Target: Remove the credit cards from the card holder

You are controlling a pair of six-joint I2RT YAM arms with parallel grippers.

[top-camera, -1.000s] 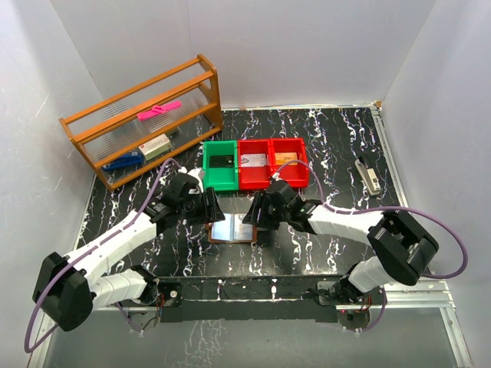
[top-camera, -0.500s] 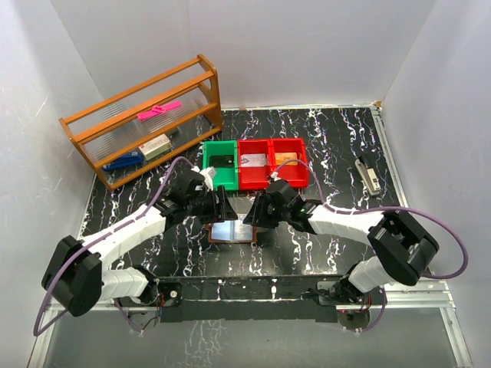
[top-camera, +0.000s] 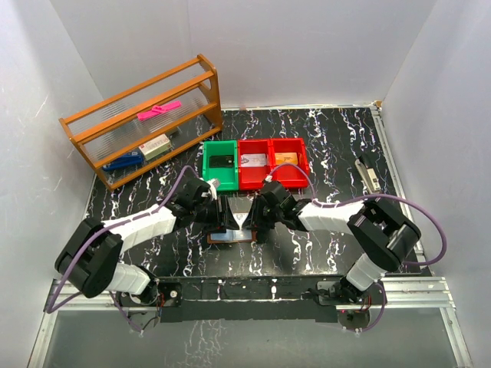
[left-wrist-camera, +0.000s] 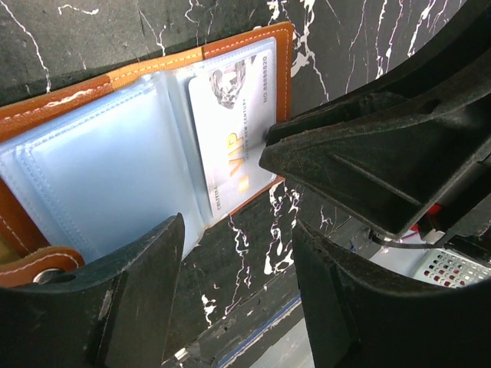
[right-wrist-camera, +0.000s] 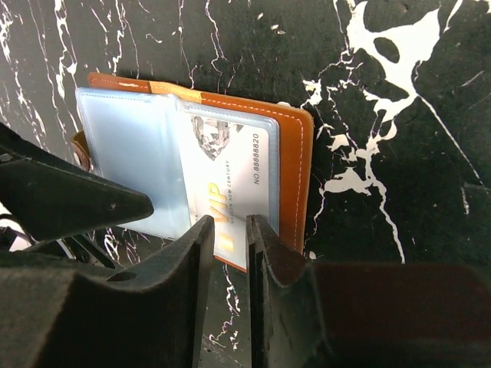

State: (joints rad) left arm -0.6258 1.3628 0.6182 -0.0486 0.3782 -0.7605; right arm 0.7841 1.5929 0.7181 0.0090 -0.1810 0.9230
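Observation:
The card holder (top-camera: 232, 232) lies open on the dark marble table, brown rim round pale blue sleeves (left-wrist-camera: 100, 176). A silver-white credit card (left-wrist-camera: 230, 123) marked VIP lies inside its right sleeve (right-wrist-camera: 230, 172). My left gripper (top-camera: 222, 214) hangs open over the holder's left half (left-wrist-camera: 238, 295), nothing between its fingers. My right gripper (top-camera: 257, 220) stands over the card's near edge (right-wrist-camera: 229, 238). Its jaws are narrowed to a thin gap, open, with card and table showing through. The two grippers' fingers nearly meet above the holder.
A green bin (top-camera: 207, 165) and two red bins (top-camera: 253, 182) sit just behind the holder; the red ones hold a silver card (top-camera: 253, 159) and an orange card (top-camera: 286, 158). A wooden rack (top-camera: 146, 123) stands back left. A small stapler-like object (top-camera: 369, 175) lies at the right.
My left gripper has swung right and in over the holder. The right gripper's jaws have narrowed from wide to a thin gap above the card's edge.

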